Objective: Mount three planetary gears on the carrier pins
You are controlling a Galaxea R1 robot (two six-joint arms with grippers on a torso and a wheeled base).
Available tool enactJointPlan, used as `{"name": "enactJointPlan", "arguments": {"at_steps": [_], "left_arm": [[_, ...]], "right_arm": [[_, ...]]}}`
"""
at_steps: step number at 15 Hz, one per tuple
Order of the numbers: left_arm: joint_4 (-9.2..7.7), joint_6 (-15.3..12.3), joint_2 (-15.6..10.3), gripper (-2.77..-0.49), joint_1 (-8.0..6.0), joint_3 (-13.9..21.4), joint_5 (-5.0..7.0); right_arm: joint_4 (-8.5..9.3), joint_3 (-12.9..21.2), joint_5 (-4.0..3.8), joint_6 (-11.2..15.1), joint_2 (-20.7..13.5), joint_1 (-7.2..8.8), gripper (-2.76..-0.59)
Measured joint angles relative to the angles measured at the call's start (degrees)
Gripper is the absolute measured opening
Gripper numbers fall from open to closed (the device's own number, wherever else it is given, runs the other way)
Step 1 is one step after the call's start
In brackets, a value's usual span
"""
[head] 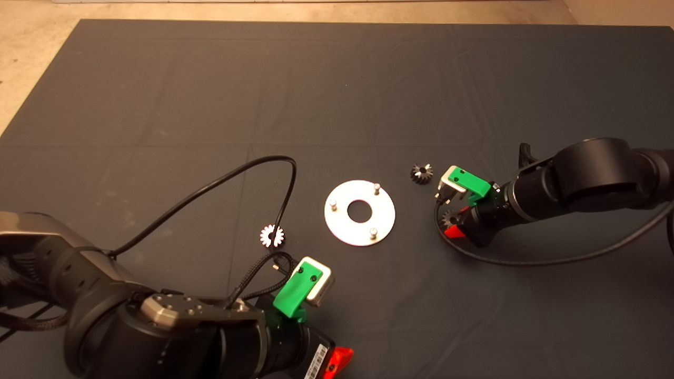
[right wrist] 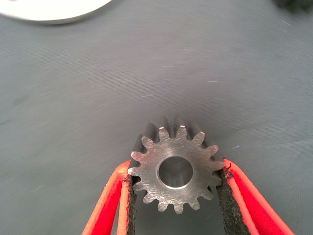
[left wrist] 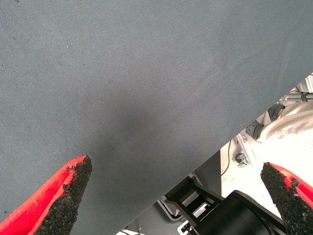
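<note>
**gearhead_22:** ok starting nearest the camera. The left gripper sits parked at the bottom edge of the head view, mostly cut off, only one red finger tip pokes out. Its wrist view shows both fingers spread wide with nothing between them, just bare mat and a bit of floor and frame past the mat's edge.

**pinion_pete:** And the gears?

**gearhead_22:** One shiny planetary gear lies loose on the mat just above the left arm, well left of the disc. A black cable loops up off the left arm and drops back down right beside that gear (looks close enough to touch it, can't say for sure). The disc lies flat mid-mat with its three carrier pins upright and all bare, no gear on any of them.

**pinion_pete:** Right side?

**gearhead_22:** The right gripper is low over the mat, right of the disc, apart from it. From above its green body and camera block cover most of what it carries. The wrist view settles it: both pads are pressed against the teeth of a grey planetary gear, centre hole facing the camera, gear held flat. The white sliver in the corner of that view is the disc's rim.

**pinion_pete:** Third one?

**gearhead_22:** A dark planetary gear farther back, just beyond the right gripper, loose on the mat.
</note>
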Motion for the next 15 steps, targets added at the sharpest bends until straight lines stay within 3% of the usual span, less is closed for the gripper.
{"name": "enactJointPlan", "arguments": {"at_steps": [3, 5, 9, 13, 15], "left_arm": [[0.0, 0.0, 0.02, -0.77, 0.0, 0.0, 0.01], [0.0, 0.01, 0.13, -0.77, 0.0, 0.0, -0.02], [0.09, 0.01, 0.11, -0.77, 0.0, 0.0, 0.01], [0.13, 0.01, 0.11, -0.77, 0.0, 0.0, 0.01], [0.13, 0.0, 0.11, -0.77, 0.0, 0.0, 0.01]], "right_arm": [[0.72, 3.89, -0.89, 0.01, 0.89, 1.8, -2.44], [3.08, 4.22, -1.36, -0.01, 3.37, 3.74, -2.44], [3.83, 4.22, -1.74, 0.04, 9.53, 5.25, -2.44], [4.13, 4.05, -4.75, 0.04, 13.82, 5.23, -2.44], [4.16, 3.21, -5.24, 0.01, 15.16, 5.23, -2.44]]}}
